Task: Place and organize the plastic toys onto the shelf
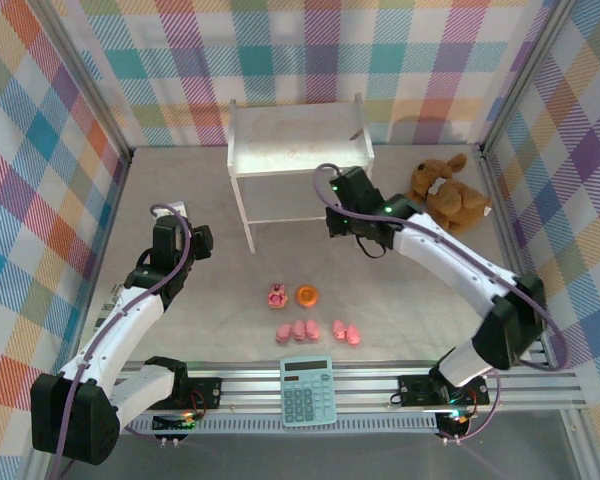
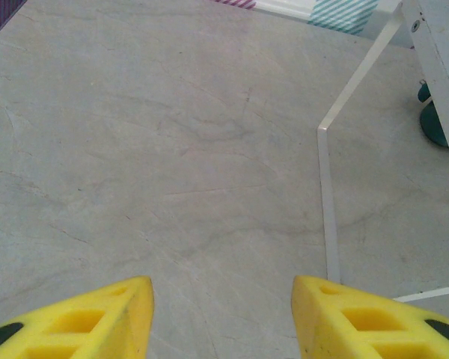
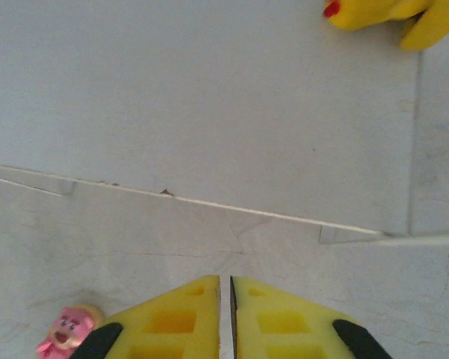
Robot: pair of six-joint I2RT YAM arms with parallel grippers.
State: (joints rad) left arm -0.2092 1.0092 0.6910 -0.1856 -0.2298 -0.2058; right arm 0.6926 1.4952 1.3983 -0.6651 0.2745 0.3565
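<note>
Between placements, with pink plastic pigs (image 1: 300, 331) and an orange ring-shaped disc (image 1: 307, 295) waiting on the grey counter (image 1: 210, 320), left claw (image 2: 221, 288) gaping empty, right claw (image 3: 226, 288) pinched closed on nothing before the white two-tier shelf (image 1: 295, 140) holding a yellow duck (image 3: 374, 11), spread it and fetch a pig next.

Pink pig toys (image 1: 300, 330) before white shelf (image 1: 298, 140)
</note>
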